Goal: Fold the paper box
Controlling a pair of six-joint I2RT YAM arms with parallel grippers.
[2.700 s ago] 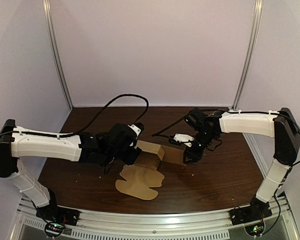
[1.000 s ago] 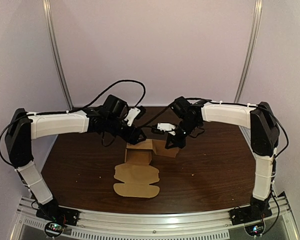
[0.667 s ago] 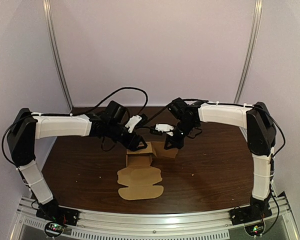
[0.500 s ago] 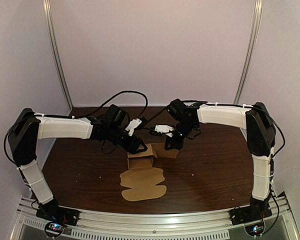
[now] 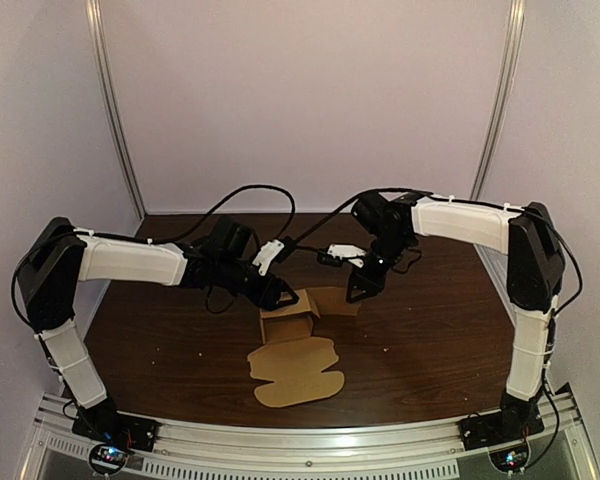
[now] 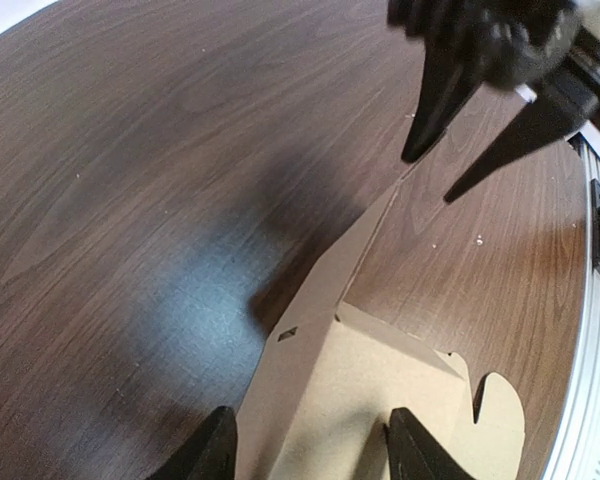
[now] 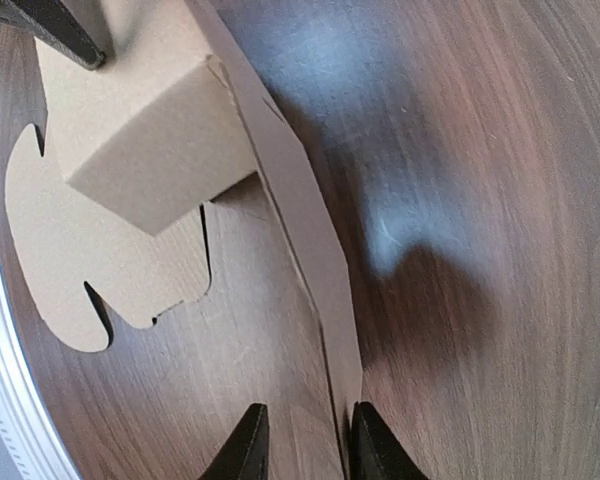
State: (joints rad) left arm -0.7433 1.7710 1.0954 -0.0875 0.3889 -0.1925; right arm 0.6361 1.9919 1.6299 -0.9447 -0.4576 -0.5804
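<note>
Centrally, left fingers (image 6: 215,450) spread astride paper box (image 6: 330,400), right fingers (image 7: 248,445) spread astride its flap edge (image 7: 328,300)

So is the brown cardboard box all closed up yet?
No, the brown cardboard box has its rounded flap lying unfolded, flat on the dark wooden table.

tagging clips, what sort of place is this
Probably a lab robot cell: a dark wood-grain table boxed in by pale walls with metal uprights, white-and-black robot arms bolted to its aluminium front rail, working a brown cardboard box.
</note>
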